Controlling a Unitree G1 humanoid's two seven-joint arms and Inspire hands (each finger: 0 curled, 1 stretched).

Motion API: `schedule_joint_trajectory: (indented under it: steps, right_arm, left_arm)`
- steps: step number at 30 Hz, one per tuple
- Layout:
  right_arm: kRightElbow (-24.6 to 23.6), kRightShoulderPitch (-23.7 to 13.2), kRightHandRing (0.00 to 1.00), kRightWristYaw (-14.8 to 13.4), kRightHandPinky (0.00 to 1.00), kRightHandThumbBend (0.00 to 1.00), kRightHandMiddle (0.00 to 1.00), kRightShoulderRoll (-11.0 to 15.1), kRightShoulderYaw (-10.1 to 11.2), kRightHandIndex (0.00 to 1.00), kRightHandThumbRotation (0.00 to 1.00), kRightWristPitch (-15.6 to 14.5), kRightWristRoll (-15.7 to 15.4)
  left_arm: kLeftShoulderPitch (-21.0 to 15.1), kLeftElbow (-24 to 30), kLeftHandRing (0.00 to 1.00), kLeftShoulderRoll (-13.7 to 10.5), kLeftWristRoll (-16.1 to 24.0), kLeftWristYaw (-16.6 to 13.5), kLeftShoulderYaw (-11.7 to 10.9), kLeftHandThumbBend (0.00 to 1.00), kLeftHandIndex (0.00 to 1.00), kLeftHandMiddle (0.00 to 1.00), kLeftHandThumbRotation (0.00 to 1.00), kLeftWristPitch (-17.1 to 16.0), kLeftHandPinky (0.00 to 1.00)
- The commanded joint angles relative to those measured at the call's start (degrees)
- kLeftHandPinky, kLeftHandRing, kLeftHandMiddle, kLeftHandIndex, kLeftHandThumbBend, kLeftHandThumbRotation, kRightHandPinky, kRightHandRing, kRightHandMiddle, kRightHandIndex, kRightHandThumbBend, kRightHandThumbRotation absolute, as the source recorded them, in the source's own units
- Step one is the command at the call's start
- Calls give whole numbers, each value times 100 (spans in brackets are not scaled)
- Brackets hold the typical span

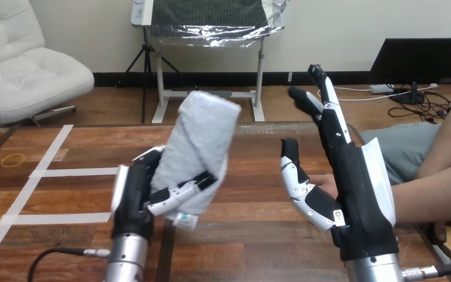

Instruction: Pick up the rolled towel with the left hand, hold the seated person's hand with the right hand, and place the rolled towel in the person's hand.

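Observation:
My left hand (136, 197) is raised above the table's near middle, its fingers curled round a rolled grey-white towel (202, 138) that stands upright and leans a little to the right. To its right my right hand (352, 182) is lifted with straight fingers pointing up and away and its thumb spread to the left, holding nothing. The person's forearm (431, 197) comes in from the right edge behind my right hand; a little of the person's hand (324, 181) shows between my thumb and palm. I cannot tell whether it touches my hand.
The wooden table (258, 153) has white tape lines (41, 173) on its left part and a small yellow ring (15, 158) near the far left. The person's lap (408, 150) sits at the right side.

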State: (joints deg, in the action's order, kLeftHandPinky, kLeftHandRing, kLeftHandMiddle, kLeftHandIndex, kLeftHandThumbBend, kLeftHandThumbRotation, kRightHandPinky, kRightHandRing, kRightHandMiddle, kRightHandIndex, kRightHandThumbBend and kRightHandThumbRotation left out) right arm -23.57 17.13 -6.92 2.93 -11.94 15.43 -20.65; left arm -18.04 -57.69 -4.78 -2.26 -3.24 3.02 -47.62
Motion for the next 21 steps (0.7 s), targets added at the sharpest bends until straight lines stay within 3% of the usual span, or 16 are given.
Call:
schedule_joint_trajectory:
  steps: [1, 12, 18, 21]
  right_arm:
    - [-306, -284, 98, -47, 100, 0, 95, -42, 200, 100, 0, -38, -36]
    - [-467, -357, 100, 91, 100, 0, 98, 160, 471, 100, 0, -317, -230]
    - [-521, -489, 100, 356, 100, 0, 100, 439, 753, 100, 0, -527, -113]
    - [-536, -586, 100, 455, 100, 4, 100, 623, 914, 100, 0, -660, -251]
  left_arm:
    - [-3, 1243, 39, 173, -254, 252, -122, 79, 48, 42, 20, -396, 37]
    - [454, 2151, 39, 358, -536, 788, -14, 80, 49, 43, 19, -288, 37]
    - [688, 2620, 39, 479, -713, 1039, 47, 80, 49, 44, 17, -179, 36]
    - [786, 2802, 39, 521, -768, 1145, 77, 81, 50, 44, 17, -146, 36]
